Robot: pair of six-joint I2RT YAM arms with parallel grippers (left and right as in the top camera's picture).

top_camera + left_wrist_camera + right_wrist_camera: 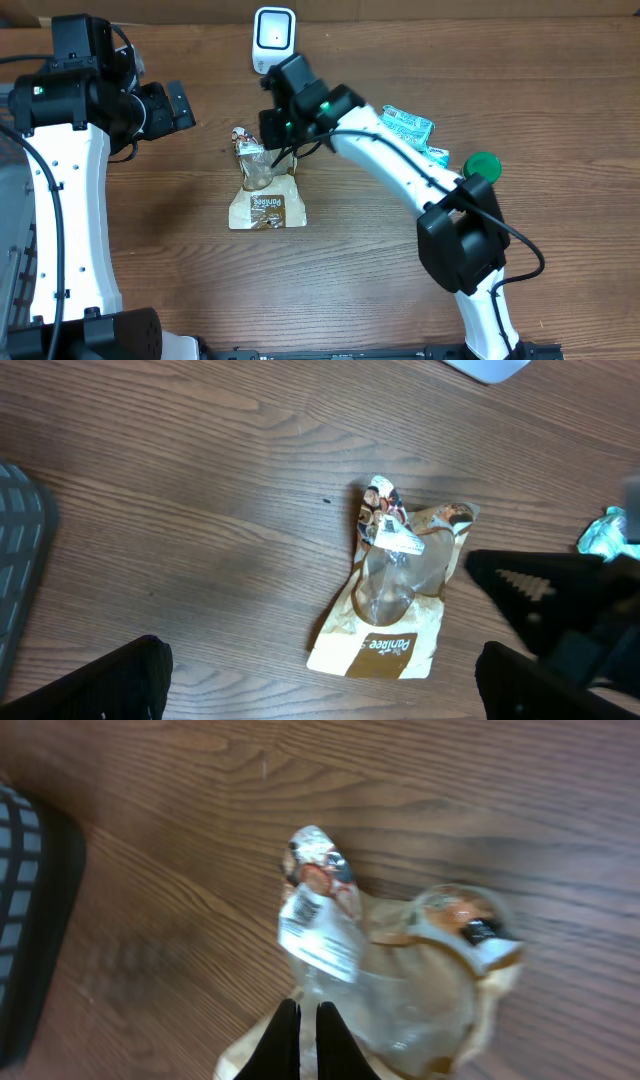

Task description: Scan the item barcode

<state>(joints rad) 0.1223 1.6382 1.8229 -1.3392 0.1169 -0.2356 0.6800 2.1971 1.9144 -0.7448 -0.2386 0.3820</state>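
The item, a brown-and-clear snack bag (265, 190), lies on the wooden table, its crumpled top end pointing at the white barcode scanner (273, 38) at the back. A white label (320, 930) sits near that top end; I cannot read a barcode on it. My right gripper (272, 150) is shut, with its fingertips (290, 1015) low over the bag's clear film (400, 970). Whether it pinches any film is unclear. My left gripper (185, 105) hovers wide open left of the bag (400, 590), nothing between its fingers (90, 680).
A teal packet (410, 128) and a green round object (483, 165) lie right of the bag, behind the right arm. A grey slotted basket (20, 540) lies at the table's left side. The scanner's edge (490, 368) shows at the top of the left wrist view.
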